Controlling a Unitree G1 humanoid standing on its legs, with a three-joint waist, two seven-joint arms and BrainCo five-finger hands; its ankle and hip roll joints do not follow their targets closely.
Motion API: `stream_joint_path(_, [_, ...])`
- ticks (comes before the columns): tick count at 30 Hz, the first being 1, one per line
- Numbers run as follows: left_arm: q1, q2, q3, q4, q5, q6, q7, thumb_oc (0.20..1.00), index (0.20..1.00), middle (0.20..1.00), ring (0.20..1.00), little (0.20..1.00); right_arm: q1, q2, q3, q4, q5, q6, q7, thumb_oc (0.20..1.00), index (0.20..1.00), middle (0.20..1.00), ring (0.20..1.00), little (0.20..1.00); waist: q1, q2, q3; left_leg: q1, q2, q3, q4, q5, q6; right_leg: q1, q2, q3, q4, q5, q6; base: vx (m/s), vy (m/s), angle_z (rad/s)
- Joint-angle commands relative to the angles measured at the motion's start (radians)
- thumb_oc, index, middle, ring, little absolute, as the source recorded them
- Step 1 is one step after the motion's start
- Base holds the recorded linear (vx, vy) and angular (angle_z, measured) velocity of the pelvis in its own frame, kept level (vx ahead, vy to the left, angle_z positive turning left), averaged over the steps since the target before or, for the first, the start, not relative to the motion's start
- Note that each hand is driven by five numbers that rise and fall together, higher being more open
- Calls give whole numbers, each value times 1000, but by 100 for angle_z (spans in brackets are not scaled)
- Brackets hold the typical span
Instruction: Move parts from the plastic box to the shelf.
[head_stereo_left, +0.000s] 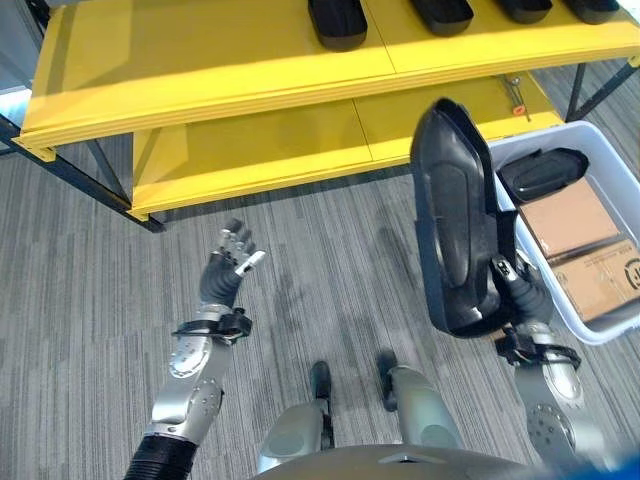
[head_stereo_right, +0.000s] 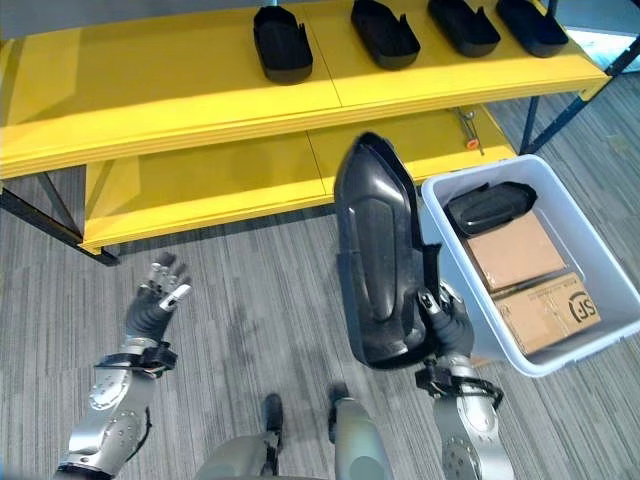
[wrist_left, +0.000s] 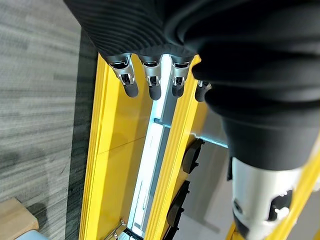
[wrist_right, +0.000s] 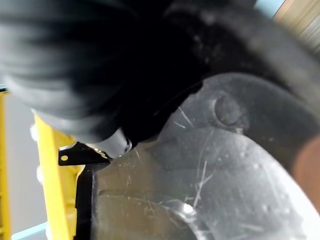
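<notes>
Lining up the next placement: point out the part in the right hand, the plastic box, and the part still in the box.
held black part (head_stereo_right: 375, 250), right eye view, middle of its shell
plastic box (head_stereo_right: 610, 335), right eye view, near rim
remaining black part (head_stereo_right: 490, 207), right eye view, its top

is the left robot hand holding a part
No, the left robot hand hangs open over the floor, while the right robot hand grips the black part.

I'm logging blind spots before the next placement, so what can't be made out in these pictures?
- Left eye view: top shelf parts are cut off by the upper edge.
- Plastic box: what lies under the cardboard boxes is hidden.
- Right wrist view: the right hand is blurred against the held black part; its finger placement is unclear.
</notes>
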Motion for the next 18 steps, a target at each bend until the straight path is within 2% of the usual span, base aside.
stream_joint_path(1, [11,32,34,-104,14,-53,-48,1000,1000,1000,1000,1000,-12,-32,-97,-55,24,-75,23,200,200,200,200,200,-41,-6,7,58,-10,-69,-47,8,-67,60,-31,7,-163,209,37,380,-49,62])
stream_joint_path(3, [15,26,23,-106,25,-51,-60,1000,1000,1000,1000,1000,9,-34,-113,-54,12,-72,26,200,200,200,200,200,-66,3,13,115,-20,-100,-47,-24,-67,56,-36,-24,-209,237,49,362,-56,68])
stream_joint_path(6, [30,13,13,-110,30,-49,-74,1000,1000,1000,1000,1000,27,-35,-123,-55,10,-66,35,200,200,200,200,200,-91,3,3,184,-38,-126,-47,-61,-61,64,-39,-32,-205,266,55,368,-101,81])
stream_joint_path(7, [37,0,9,-112,27,-49,-82,1000,1000,1000,1000,1000,35,-35,-131,-59,18,-68,42,200,200,200,200,200,-98,6,-27,223,-46,-135,-47,-85,-60,99,-37,-29,-220,294,53,432,-160,60])
stream_joint_path(10, [28,-18,-6,-108,11,-52,-85,1000,1000,1000,1000,1000,26,-48,-146,-59,21,-74,37,200,200,200,200,200,-107,31,-55,245,-35,-149,-17,-85,-72,131,-20,-36,-188,286,32,383,-158,42])
stream_joint_path(11, [18,-31,-18,-107,2,-53,-81,1000,1000,1000,1000,1000,24,-54,-148,-60,21,-77,32,200,200,200,200,200,-110,51,-66,253,-22,-154,22,-78,-89,139,-9,-71,-134,241,10,422,-213,64])
stream_joint_path(12, [1,-41,-33,-103,-3,-56,-76,1000,1000,1000,1000,1000,19,-60,-153,-63,25,-85,24,200,200,200,200,200,-116,59,-69,216,-24,-140,156,-7,-145,179,-10,-92,-120,215,-21,373,-192,45])
stream_joint_path(13, [-9,-44,-45,-104,-11,-57,-73,1000,1000,1000,1000,1000,16,-65,-157,-63,31,-91,18,200,200,200,200,200,-116,55,-64,159,-22,-109,279,51,-197,209,-18,-108,-121,196,-30,206,-101,69])
stream_joint_path(14, [-8,-43,-45,-104,-11,-57,-73,1000,1000,1000,1000,1000,16,-65,-157,-63,30,-91,18,200,200,200,200,200,-117,60,-66,159,-16,-110,281,44,-197,210,-13,-110,-121,190,-30,149,-142,75])
stream_joint_path(15, [-24,-44,-56,-103,-30,-58,-70,1000,1000,1000,1000,1000,6,-78,-153,-67,42,-104,7,200,200,200,200,200,-108,28,-41,39,-1,-34,513,117,-259,264,-39,-124,-121,164,-53,134,-177,73])
stream_joint_path(16, [-28,-42,-59,-107,-35,-56,-68,1000,1000,1000,1000,1000,4,-84,-148,-69,45,-106,0,200,200,200,200,200,-96,12,-28,3,9,1,574,126,-265,283,-49,-131,-121,150,-64,153,-223,52])
stream_joint_path(17, [-28,-41,-59,-111,-34,-54,-64,1000,1000,1000,1000,1000,0,-86,-145,-69,45,-107,-7,200,200,200,200,200,-88,3,-19,-24,26,36,611,110,-259,295,-53,-137,-118,139,-69,114,-133,37])
stream_joint_path(18, [-24,-40,-58,-112,-35,-50,-66,1000,1000,1000,1000,1000,-3,-88,-143,-68,47,-105,-10,200,200,200,200,200,-82,-1,-17,-47,61,65,595,105,-239,308,-58,-138,-121,130,-70,142,-95,28])
